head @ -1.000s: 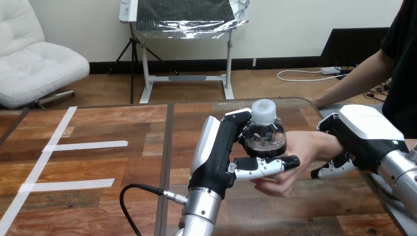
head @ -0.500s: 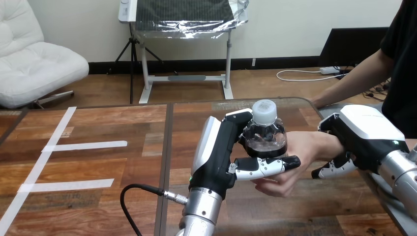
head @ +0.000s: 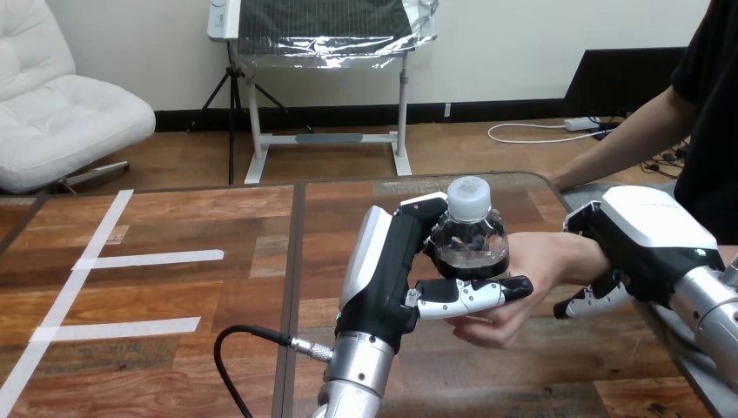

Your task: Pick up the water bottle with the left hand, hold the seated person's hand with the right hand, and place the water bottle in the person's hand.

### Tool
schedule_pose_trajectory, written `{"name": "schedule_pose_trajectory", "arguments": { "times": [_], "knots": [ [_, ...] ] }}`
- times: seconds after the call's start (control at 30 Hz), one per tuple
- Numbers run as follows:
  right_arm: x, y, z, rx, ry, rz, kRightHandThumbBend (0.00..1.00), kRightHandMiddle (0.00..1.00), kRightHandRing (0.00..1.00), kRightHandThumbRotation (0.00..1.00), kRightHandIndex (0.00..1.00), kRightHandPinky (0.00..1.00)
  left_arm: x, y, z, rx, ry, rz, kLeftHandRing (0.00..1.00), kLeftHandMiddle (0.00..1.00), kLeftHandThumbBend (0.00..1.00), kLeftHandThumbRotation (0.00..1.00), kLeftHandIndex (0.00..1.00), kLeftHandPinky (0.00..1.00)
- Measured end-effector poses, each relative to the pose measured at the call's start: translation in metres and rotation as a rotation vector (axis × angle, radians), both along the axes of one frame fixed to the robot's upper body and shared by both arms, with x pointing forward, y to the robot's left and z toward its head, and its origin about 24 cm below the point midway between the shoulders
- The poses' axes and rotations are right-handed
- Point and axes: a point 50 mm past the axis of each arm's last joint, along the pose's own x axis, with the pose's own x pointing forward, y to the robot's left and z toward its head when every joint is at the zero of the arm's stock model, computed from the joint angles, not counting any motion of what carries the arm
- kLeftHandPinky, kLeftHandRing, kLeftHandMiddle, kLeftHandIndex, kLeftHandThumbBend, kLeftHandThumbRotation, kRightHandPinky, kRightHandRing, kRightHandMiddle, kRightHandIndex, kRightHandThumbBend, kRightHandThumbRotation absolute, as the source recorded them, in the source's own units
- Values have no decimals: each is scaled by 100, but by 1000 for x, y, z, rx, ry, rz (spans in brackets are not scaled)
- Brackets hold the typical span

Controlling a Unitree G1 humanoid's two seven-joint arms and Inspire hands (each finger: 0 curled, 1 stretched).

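Bottle risked a slip at the handover

The left hand (head: 383, 270) was clamped on the water bottle (head: 470, 248). Its fingers (head: 461, 294) curled across the bottle's lower front, its palm was against the left side, and the white cap (head: 469, 196) stood clear above. The bottle was upright above the table (head: 174, 287), in or just over the person's hand (head: 526, 279), which was cupped beneath it. Whether the base truly rested on that palm could not be told. Further right, the right hand (head: 644, 231) lay over the person's wrist (head: 585, 257) with its fingers showing curled beneath, so it seemed to grip there.

The main danger, as judged, was the release. The robot's fingers lay between the bottle and the person's fingertips, so opening them might have nudged the bottle sideways before the person closed round it. A round, smooth bottle on an open palm could then have tipped and dropped to the table. Any pull from the right hand would have tilted that palm and made this likelier.
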Motion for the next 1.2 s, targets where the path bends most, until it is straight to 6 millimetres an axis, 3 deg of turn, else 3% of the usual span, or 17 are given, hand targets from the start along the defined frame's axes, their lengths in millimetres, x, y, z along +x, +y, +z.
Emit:
{"name": "schedule_pose_trajectory", "arguments": {
  "times": [0.1,0.2,0.37,0.43,0.83,1.2],
  "knots": [
    [0,-1,0,-9,2,-3,86,66,60,0,62,52,2,-1,1,28,11,-6,71,75,84,26,79,61],
    [0,-2,-1,-14,6,-14,87,70,64,0,66,57,5,-3,2,66,21,-12,79,83,90,36,87,70],
    [0,-4,-2,-26,9,-24,89,74,68,0,72,61,6,-6,4,121,20,-19,94,95,97,50,97,91],
    [0,-4,-2,-32,9,-26,90,76,69,0,73,62,6,-8,5,140,17,-26,96,97,98,53,98,94],
    [0,-4,-2,-51,6,-23,91,81,77,0,79,66,6,-16,12,203,-5,-52,100,100,100,65,100,100],
    [0,-3,-1,-56,-7,-2,92,82,78,0,79,67,5,-21,18,209,-30,-68,100,100,100,65,100,100]
  ]
}}
